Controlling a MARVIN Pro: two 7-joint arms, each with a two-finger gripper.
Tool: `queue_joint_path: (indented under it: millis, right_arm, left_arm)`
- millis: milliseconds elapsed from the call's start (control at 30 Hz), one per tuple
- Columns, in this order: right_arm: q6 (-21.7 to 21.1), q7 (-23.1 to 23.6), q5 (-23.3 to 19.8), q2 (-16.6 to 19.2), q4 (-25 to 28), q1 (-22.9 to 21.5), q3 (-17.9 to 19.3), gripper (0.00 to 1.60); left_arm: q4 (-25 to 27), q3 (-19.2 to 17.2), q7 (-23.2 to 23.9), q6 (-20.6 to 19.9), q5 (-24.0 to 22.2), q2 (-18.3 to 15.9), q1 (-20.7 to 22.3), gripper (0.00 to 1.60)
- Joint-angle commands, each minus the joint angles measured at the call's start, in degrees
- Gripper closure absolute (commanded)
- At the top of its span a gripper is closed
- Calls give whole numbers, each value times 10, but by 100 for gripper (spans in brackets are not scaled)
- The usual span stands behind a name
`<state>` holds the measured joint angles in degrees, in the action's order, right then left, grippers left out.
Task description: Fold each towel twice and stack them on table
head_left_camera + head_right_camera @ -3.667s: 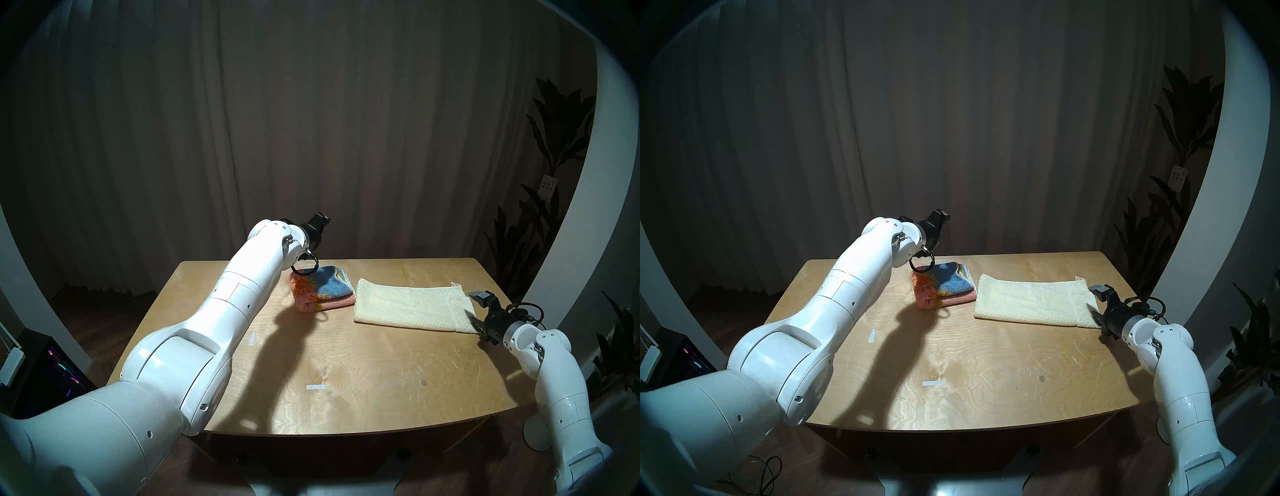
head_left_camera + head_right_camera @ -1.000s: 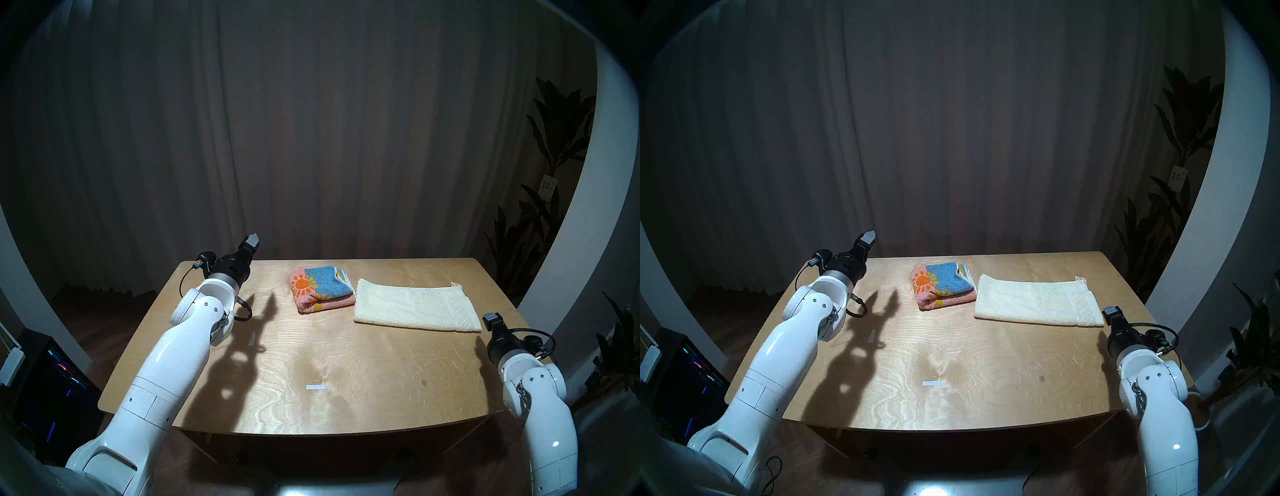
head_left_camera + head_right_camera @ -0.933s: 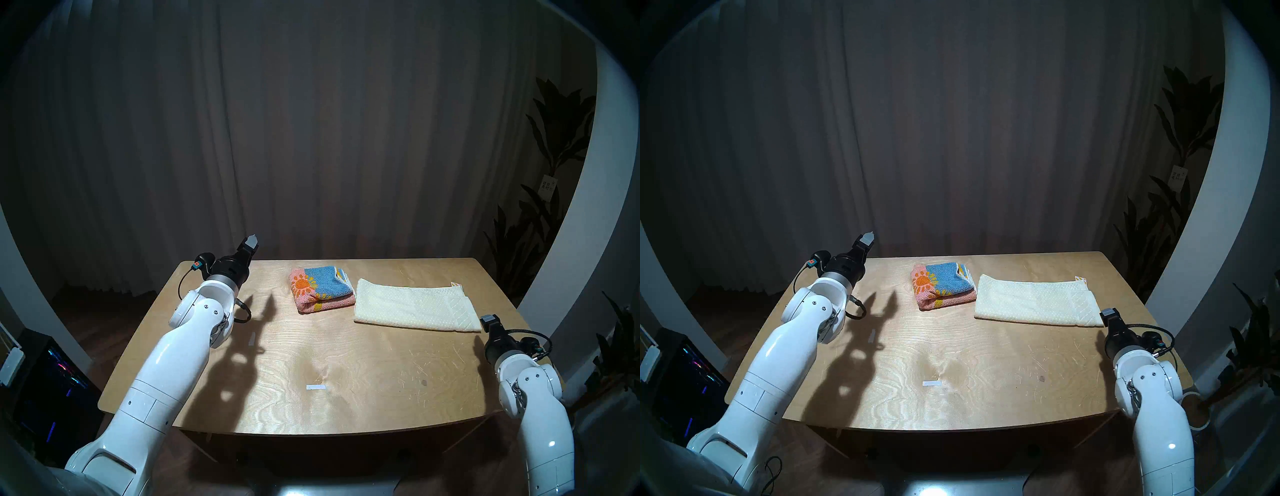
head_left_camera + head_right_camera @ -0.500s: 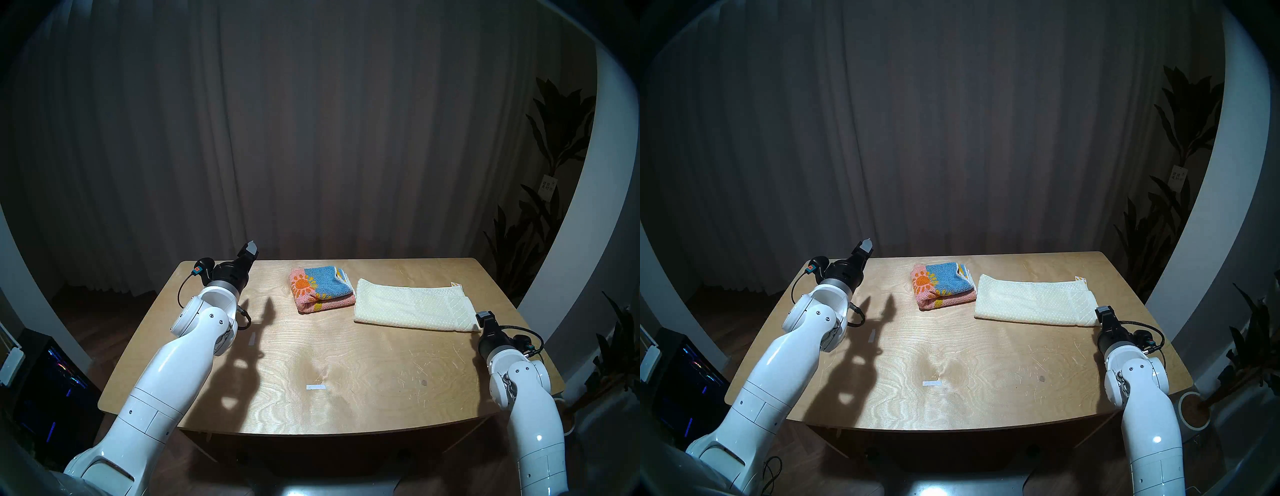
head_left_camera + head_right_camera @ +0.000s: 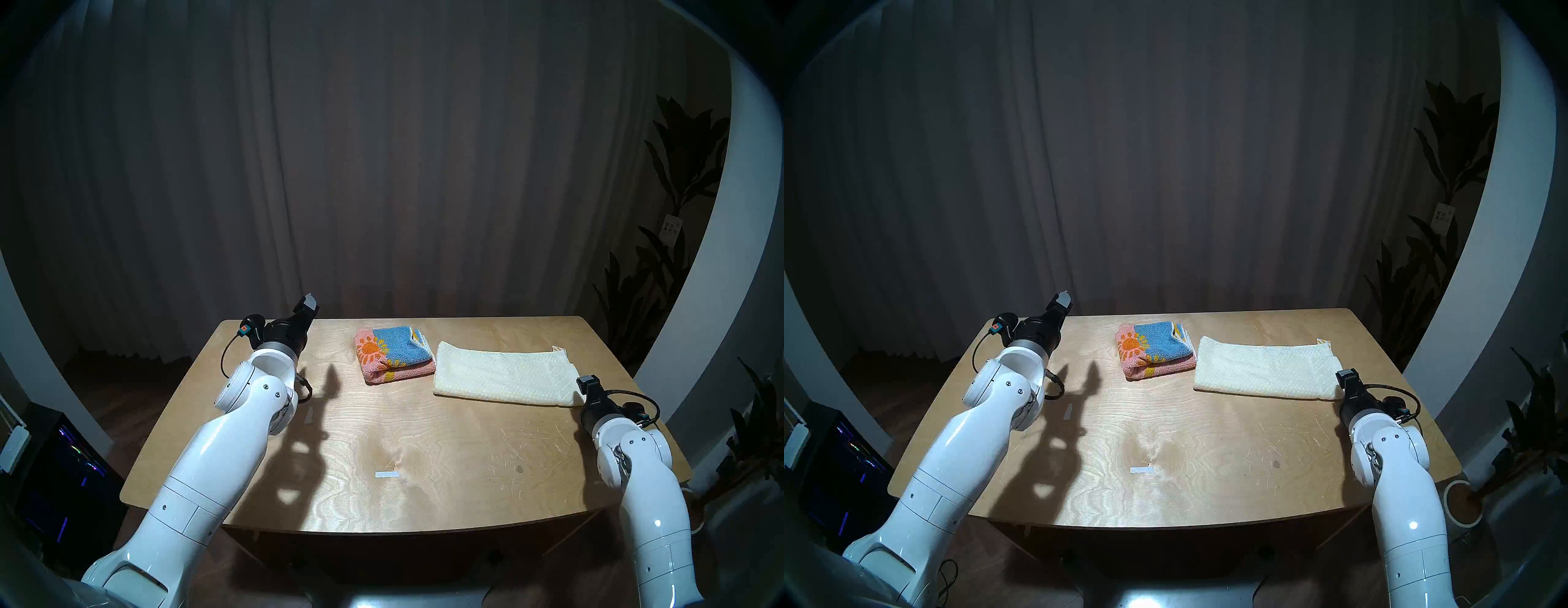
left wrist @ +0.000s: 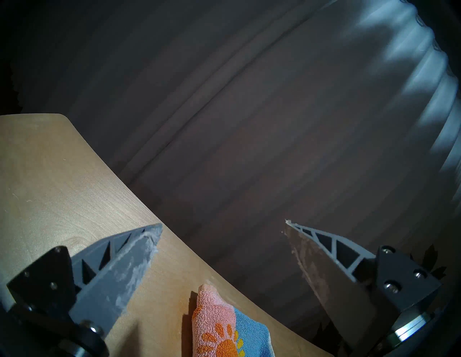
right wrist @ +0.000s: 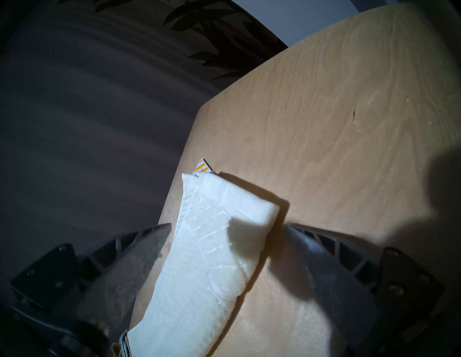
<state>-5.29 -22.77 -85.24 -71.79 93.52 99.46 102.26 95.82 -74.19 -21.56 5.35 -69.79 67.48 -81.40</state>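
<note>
The pink and blue towel with orange suns lies folded into a compact bundle at the back middle of the table. Its corner shows in the left wrist view. The cream dotted towel lies beside it to the right as a long folded strip. My left gripper hangs open over the table's back left edge, away from both towels, with nothing between its fingers. My right gripper is open, and the cream towel's right end lies between its fingers.
Two white tape marks are stuck on the tabletop. A dark curtain hangs behind the table. Tall plants and a pot stand at the right. A lit computer case sits on the floor at the left.
My right gripper has moved forward and left until its open fingers straddle the cream towel's right end. The left arm has pulled back to the left. Neither towel has moved.
</note>
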Motion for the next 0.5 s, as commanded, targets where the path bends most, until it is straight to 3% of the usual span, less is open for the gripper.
queue_joint_path:
  millis: [0, 467]
  right_arm:
    - [-7, -3, 6, 4, -35, -33, -20, 0]
    - [-28, -4, 13, 21, -111, -94, -58, 0]
  left_arm:
    - [23, 0, -4, 10, 10, 3, 4, 0]
    - [36, -7, -44, 25, 22, 9, -1, 0]
